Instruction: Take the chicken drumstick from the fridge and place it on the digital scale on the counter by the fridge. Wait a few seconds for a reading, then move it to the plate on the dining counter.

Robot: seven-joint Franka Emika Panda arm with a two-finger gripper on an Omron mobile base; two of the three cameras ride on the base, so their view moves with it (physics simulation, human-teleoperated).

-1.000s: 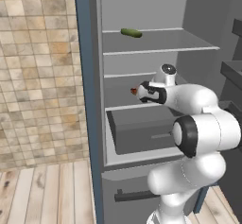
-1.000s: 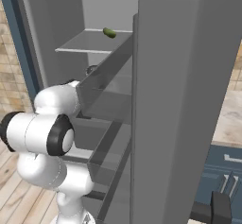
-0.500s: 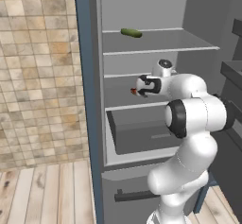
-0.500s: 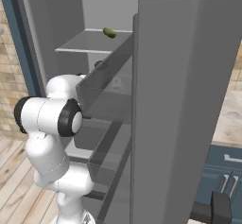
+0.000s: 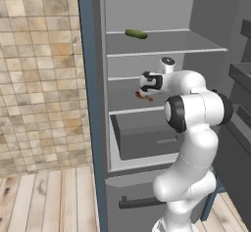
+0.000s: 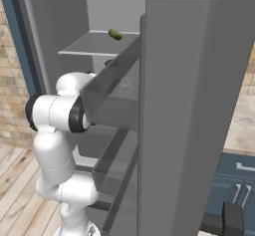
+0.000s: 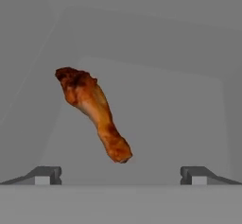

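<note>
A white robot arm reaches into the open fridge [image 5: 93, 55], its claw [image 7: 121, 173] spread wide and empty, the two dark fingertips [image 7: 45, 175] standing well apart at the bottom of the hand view with nothing between them. The chicken drumstick [image 7: 92, 112] lies just ahead of the claw on a pale grey shelf in the fridge's middle section, untouched; in the hand view its thick, dark-browned end points up and to the left while the narrower end slants down toward the gap between the fingertips. From the left base view the drumstick [image 5: 143, 96] shows as a small orange-red spot just below the hand, above the grey drawer [image 5: 147, 133] that sits closed inside the fridge. A green cucumber [image 5: 136, 34] rests on the shelf above, well apart from the claw; the right base view shows the same cucumber [image 6: 115, 34] near the back of that upper shelf, beyond the grey fridge door [image 6: 199, 105] whose racks cross the front of the picture. To the left of the fridge runs a tan tiled wall [image 5: 39, 79] over a pale wooden plank floor [image 5: 49, 201]. At the right edge of the right base view, a strip of beige marbled counter [image 6: 241, 125] sits above dark blue cabinet fronts [image 6: 234, 180].
</note>
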